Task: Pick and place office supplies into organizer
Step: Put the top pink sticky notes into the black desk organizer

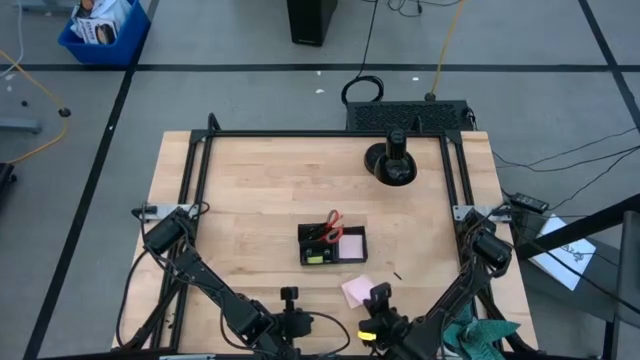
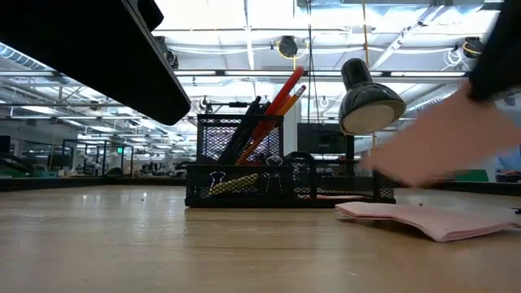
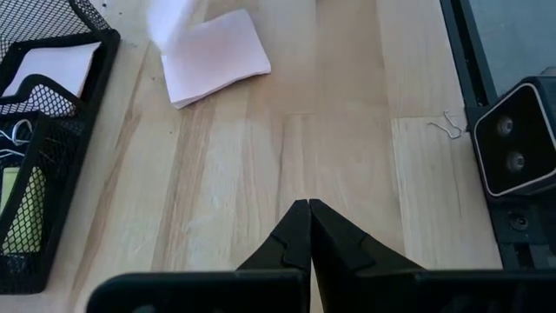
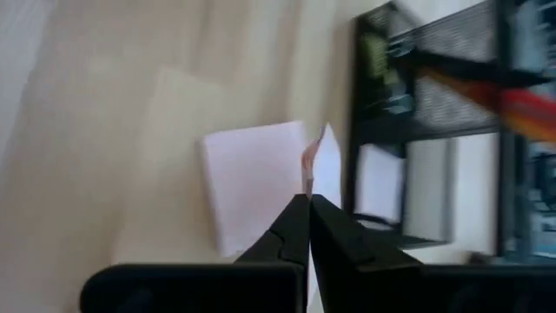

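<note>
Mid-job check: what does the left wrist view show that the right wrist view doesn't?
Only the left wrist view: the left hand, closed and empty, a small wire clip lying loose, and a camera box at the frame. Only the right wrist view: the right hand, apparently closed on a sheet raised off the pad, plus the pencils. Both: the pink pad lying outside the organizer.

Open-plan lab: strip ceiling lights (image 2: 244, 75) (rows), taped floor (image 1: 250, 40).
</note>
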`<action>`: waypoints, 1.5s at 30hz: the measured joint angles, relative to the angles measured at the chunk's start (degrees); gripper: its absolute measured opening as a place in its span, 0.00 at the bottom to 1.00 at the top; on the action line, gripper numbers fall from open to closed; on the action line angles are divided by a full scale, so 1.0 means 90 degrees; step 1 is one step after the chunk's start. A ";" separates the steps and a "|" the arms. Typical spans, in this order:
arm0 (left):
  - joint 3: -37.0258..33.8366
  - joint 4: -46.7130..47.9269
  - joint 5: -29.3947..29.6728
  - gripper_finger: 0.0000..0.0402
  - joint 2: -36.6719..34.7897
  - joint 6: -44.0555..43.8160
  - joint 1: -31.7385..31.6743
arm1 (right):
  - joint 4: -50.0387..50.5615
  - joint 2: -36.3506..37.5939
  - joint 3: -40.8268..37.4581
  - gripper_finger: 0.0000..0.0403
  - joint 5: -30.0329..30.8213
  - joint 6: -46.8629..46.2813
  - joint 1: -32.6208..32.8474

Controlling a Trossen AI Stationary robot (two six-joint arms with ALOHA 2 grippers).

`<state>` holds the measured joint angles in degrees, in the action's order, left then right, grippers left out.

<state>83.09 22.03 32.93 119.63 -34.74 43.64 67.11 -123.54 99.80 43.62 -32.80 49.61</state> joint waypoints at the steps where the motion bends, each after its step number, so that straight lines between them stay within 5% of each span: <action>1: 0.0000 -0.0001 0.0000 0.01 0.0000 0.0000 0.0000 | 0.0162 0.0008 0.0109 0.00 0.0118 -0.0009 0.0002; 8: 0.0000 0.0004 0.0002 0.01 0.0000 0.0134 0.0057 | 0.1197 0.0031 0.0740 0.00 0.0959 -0.0180 -0.0233; 21: 0.0000 0.0012 0.0007 0.01 -0.0002 0.0462 0.0365 | 0.1197 0.0018 0.0478 0.00 0.0482 0.0420 -0.1499; 45: 0.0000 0.0123 0.0036 0.01 -0.0015 0.0530 0.0430 | -0.0163 0.0018 -0.0323 0.00 -0.0041 0.1404 -0.2460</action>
<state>83.09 23.14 33.26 119.50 -29.97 47.51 65.64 -123.37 96.89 43.26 -20.16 27.46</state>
